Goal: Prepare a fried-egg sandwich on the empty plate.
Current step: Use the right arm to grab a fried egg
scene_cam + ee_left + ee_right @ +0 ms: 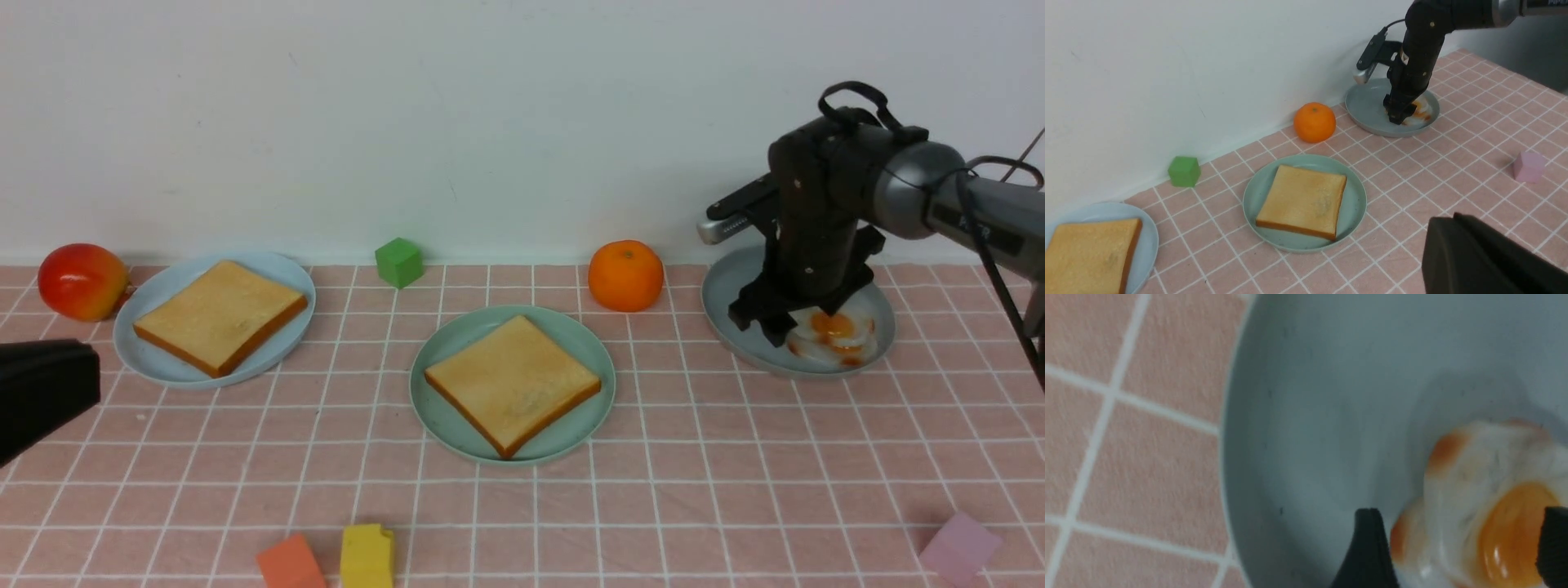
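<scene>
Right claw (1459, 514) was down over the fried egg (833, 333), fingers parted either side of the yolk. Egg lay on a grey-blue plate (727, 302) near the tabletop's far right corner. Mint-green plate (457, 412), mid-tabletop, carried one toast slice (513, 392). Left claw (41, 392) sat at the left edge; its opening could not be told.

No legible text; only blurred, unreadable marking on the right arm (976, 222)

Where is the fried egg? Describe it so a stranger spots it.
On the pink checked tablecloth, find the round grey-blue plastic plate at far right. The flat white toy fried egg lies there under the right claw; its orange yolk sets it apart.
</scene>
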Controlling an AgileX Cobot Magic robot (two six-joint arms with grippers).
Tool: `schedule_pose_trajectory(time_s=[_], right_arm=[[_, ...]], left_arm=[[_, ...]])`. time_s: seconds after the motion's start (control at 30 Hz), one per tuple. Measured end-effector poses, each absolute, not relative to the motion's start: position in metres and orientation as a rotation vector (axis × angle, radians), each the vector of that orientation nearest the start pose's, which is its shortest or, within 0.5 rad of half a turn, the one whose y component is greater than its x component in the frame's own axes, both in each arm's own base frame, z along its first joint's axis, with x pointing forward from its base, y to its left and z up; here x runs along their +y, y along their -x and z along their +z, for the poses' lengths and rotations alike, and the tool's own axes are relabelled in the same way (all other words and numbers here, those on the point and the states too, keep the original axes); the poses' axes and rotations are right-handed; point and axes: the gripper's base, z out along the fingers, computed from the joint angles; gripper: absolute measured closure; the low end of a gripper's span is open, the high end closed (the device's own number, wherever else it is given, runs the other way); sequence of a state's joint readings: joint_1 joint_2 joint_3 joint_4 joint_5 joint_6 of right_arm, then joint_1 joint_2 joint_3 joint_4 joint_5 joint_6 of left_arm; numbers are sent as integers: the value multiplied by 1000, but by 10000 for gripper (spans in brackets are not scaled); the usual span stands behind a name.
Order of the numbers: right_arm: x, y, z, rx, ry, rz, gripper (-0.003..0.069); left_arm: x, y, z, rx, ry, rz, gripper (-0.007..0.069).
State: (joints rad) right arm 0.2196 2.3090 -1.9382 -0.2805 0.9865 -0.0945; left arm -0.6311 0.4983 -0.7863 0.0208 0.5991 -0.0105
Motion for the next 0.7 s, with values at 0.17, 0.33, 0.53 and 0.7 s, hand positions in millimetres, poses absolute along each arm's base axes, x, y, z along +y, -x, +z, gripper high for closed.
schedule_pose_trajectory(time_s=[0.17, 0.33, 0.53, 0.7], right_arm=[[87, -492, 161, 2711, 627, -354, 124], [85, -494, 159, 2696, 653, -401, 124], [85, -494, 158, 2696, 654, -404, 126], [85, -493, 157, 2712, 654, -407, 179]], left_arm=[[-49, -69, 386, 1700, -553, -441, 634], [-49, -69, 387, 1694, -551, -443, 630], [-50, -69, 387, 1696, -549, -450, 628], [-50, -69, 387, 1696, -548, -452, 627]])
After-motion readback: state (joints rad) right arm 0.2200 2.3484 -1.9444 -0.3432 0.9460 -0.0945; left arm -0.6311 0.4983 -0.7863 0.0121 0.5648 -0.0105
